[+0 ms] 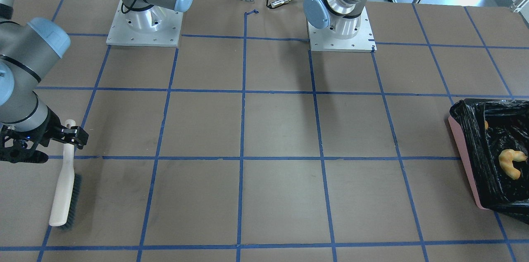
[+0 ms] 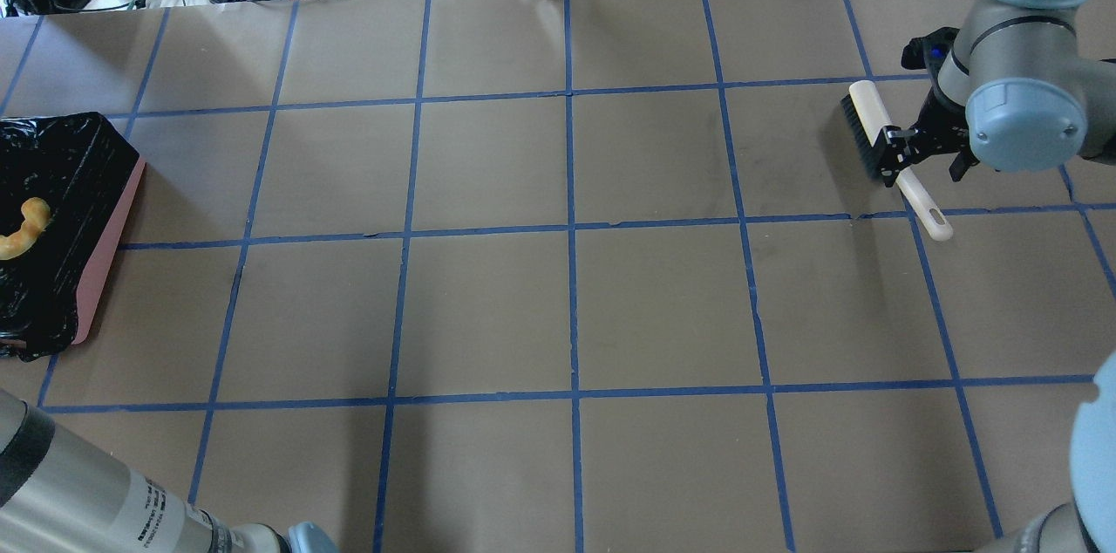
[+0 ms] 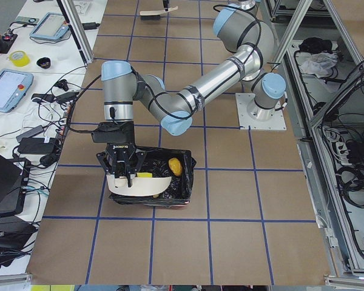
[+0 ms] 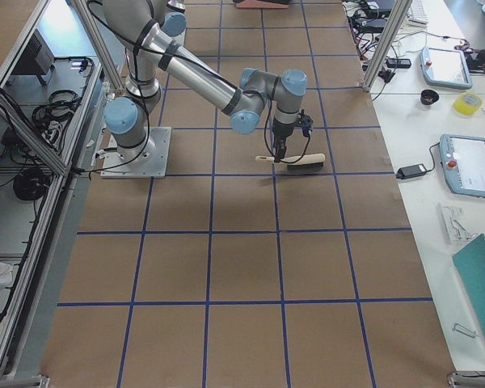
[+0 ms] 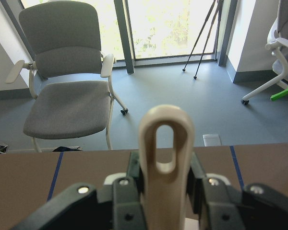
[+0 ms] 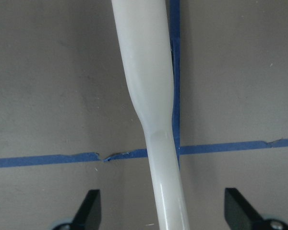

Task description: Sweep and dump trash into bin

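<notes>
In the overhead view, the pink-sided bin (image 2: 98,243), lined with a crinkly black plastic bag, is seen at the 9 o'clock edge of the brown, blue-taped counter (image 2: 567,309). A pale curved crescent piece (image 2: 23,229) is seen lying inside on the bag. In the left side view a yellow lump (image 3: 175,166) is also seen in the bin.

The left claw (image 5: 164,167) is shown pressed together on the looped handle of the beige plastic dustpan (image 5: 165,196). From the left end of the counter, the pan is seen held below this claw at the bin's near edge. Whether pan and bin touch cannot be told.

The cream-handled hand brush (image 2: 867,110) with dark bristles is seen lying on the counter at about 2 o'clock in the overhead view. Its handle crosses a blue tape line. The right claw (image 6: 163,206) is positioned over the narrow part of the handle. Its fingers (image 6: 90,207) are spread to either side, and a clear gap is left between each one and the handle.
</notes>
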